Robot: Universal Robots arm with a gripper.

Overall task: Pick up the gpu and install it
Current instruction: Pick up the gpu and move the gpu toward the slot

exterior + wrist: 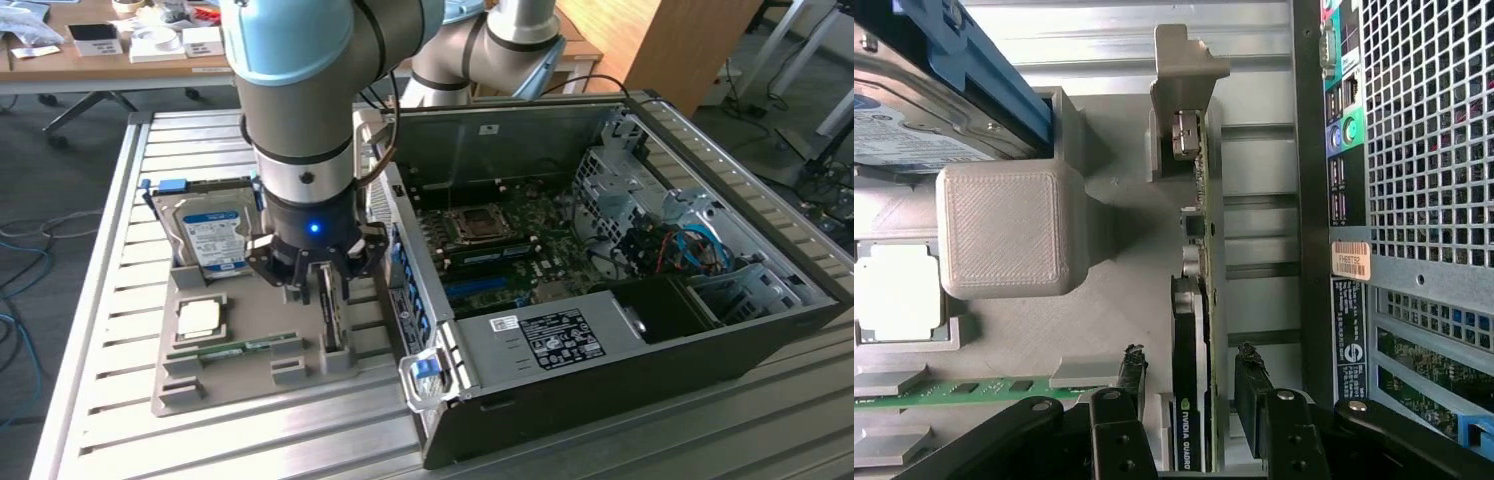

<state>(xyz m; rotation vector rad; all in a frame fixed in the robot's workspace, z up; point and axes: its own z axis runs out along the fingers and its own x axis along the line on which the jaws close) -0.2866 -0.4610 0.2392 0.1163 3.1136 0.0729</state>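
- The gpu [1190, 420] stands on edge in a slot of the grey tray [180, 385], likely so you can straddle it from above.
- Your claw [1189, 352] is spread wide, a finger on either side of the card, gripping nothing.
- In the exterior view, the tray also holds a hard drive [214, 240] at the gpu's 11 o'clock and a memory stick [247, 347] at 9.
- The open computer case [747, 330] sits at 3 o'clock on the counter [107, 430].

slatted table [94, 330], grey parts tray [187, 388], pc case [614, 385]
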